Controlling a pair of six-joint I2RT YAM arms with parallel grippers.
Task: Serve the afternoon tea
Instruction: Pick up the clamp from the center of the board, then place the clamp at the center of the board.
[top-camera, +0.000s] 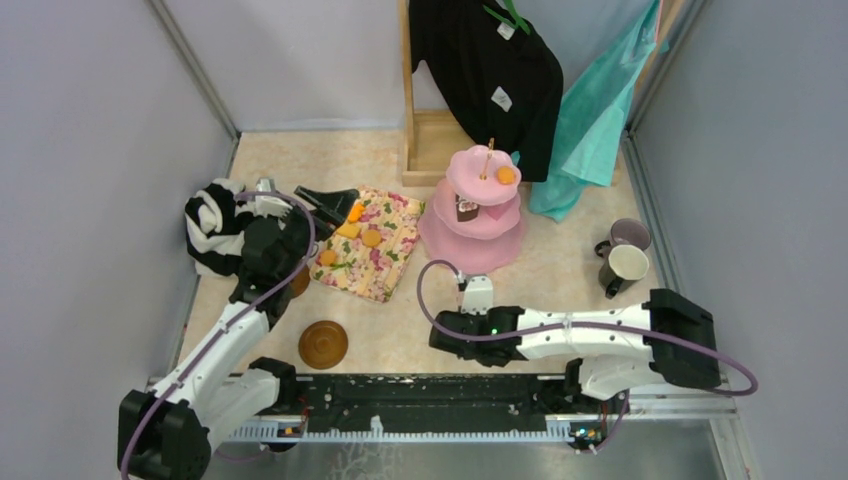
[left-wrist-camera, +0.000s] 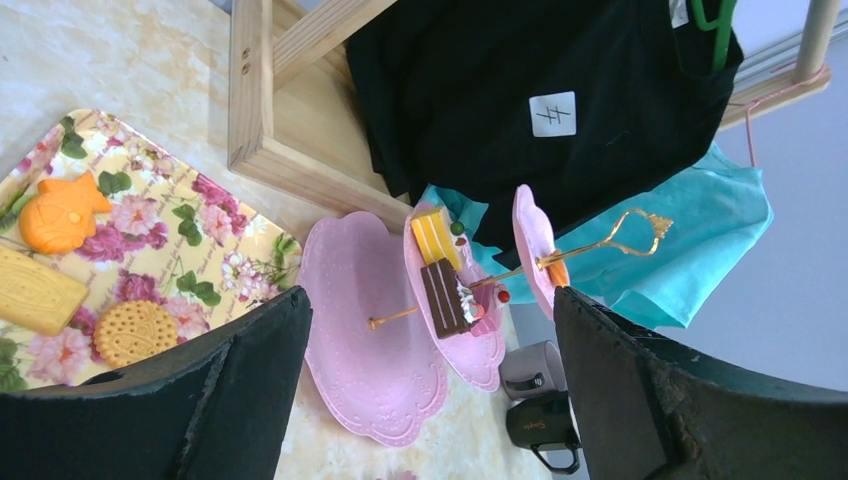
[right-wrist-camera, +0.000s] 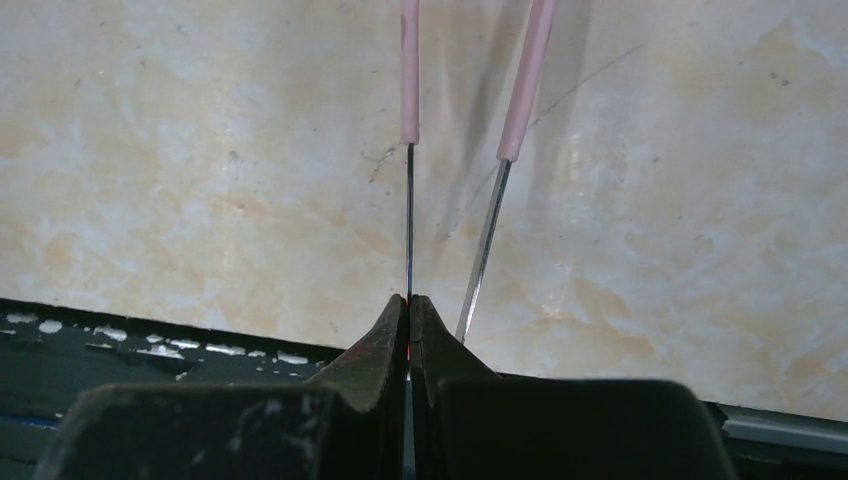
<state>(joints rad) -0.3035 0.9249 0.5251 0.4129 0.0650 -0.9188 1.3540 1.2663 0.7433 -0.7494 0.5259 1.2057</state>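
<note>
Pink three-tier cake stand (top-camera: 472, 225) sits near the desk's (top-camera: 400, 335) middle; left jaws gape empty by the pastries (top-camera: 371, 238), right jaws pinch a thin pink-sleeved rod (right-wrist-camera: 409, 220).

We see a robot test cell, not a home: grey walls (top-camera: 90, 120) box in the table (top-camera: 390, 330), the left arm (top-camera: 215, 345) and right arm (top-camera: 580, 335) are bolted to a rail (top-camera: 420, 400) at its near edge, and toy pastries (top-camera: 371, 238) serve as props.

Cake stand (top-camera: 472, 230) sat mid-table, just in front of the wooden rack (top-camera: 425, 140). Cloth (top-camera: 388, 265) was right beside it on my left with pastries (top-camera: 371, 238) on it, and the crumpled garment (top-camera: 210, 228) further left. Mugs (top-camera: 625, 266) were off to the right, one behind the other. Saucer (top-camera: 323, 344) sat near my bases, in front of the cloth.
</note>
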